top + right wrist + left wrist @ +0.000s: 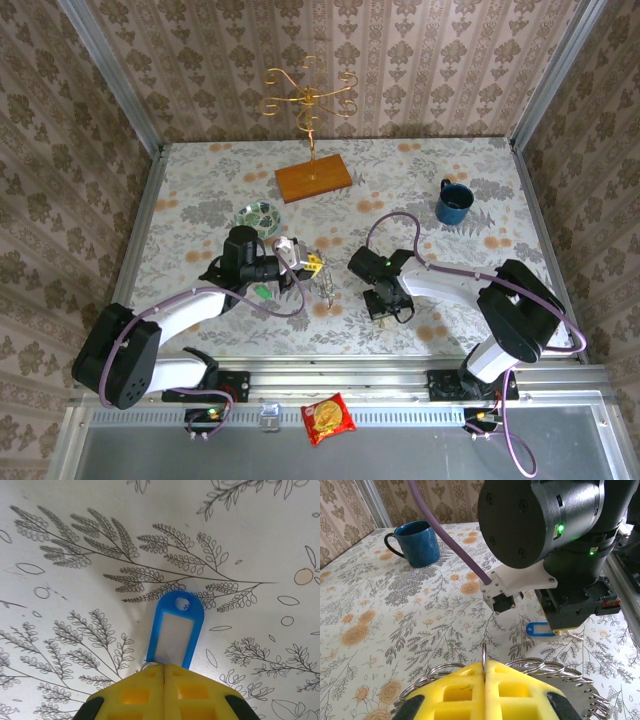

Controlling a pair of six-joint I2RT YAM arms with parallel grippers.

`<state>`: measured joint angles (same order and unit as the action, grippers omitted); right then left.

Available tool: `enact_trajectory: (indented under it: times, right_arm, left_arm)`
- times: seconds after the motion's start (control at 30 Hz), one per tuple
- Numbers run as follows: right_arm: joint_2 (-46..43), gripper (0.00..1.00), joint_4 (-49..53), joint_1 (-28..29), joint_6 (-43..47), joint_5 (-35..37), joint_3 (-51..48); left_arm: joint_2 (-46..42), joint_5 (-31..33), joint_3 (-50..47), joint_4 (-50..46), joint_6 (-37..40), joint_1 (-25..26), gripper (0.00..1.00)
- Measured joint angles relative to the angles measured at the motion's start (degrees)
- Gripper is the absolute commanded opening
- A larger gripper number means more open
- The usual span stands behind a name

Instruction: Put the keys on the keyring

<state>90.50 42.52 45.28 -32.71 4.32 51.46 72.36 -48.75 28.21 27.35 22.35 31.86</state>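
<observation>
I am working on the blue key [175, 630] first, and I judge this to be the pick-up step. My right gripper [165, 682] is pointing down at the table [75, 520], its yellow fingers [135, 697] pressed together on the key's near end, where a small metal loop [145, 666] is peeking out. The blue plastic head with its hole is sticking out ahead of them, lying on the table or just over it; I cannot tell which. My left gripper [485, 680] is pinching the keyring [535, 666] by its wire rim, fingers closed with the wire rising between them, well above the table and off to the left of the right gripper. The green key [262, 291] is lying on the table beside my left wrist, not yet on the ring. Next I am expecting to need 1 careful lift of the blue key, then a fine alignment of its loop with the keyring's wire. It is a narrow target, so both pinches will be needing to hold firm
</observation>
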Motion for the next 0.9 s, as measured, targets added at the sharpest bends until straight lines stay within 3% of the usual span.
enact_trajectory:
  times: [0.27,0.6,0.83,0.9]
  right_arm:
    - [0.1,0.00,-1.1,0.0,0.0,-2.7,2.3]
    - [10.9,0.00,-3.4,-0.9,1.5,-3.2,11.9]
    - [12.5,0.00,-3.5,-1.6,2.1,-3.0,12.7]
    - [12.7,0.09,-3.5,-1.6,2.4,-3.0,12.7]
  left_arm:
    - [0.0,0.2,0.0,-0.4,0.0,0.0,0.00]
    - [0.0,0.6,0.0,-1.3,0.4,0.0,0.00]
    - [0.0,0.8,0.0,-1.3,0.4,0.0,0.00]
    - [0.0,0.8,0.0,-1.2,0.4,0.0,0.00]
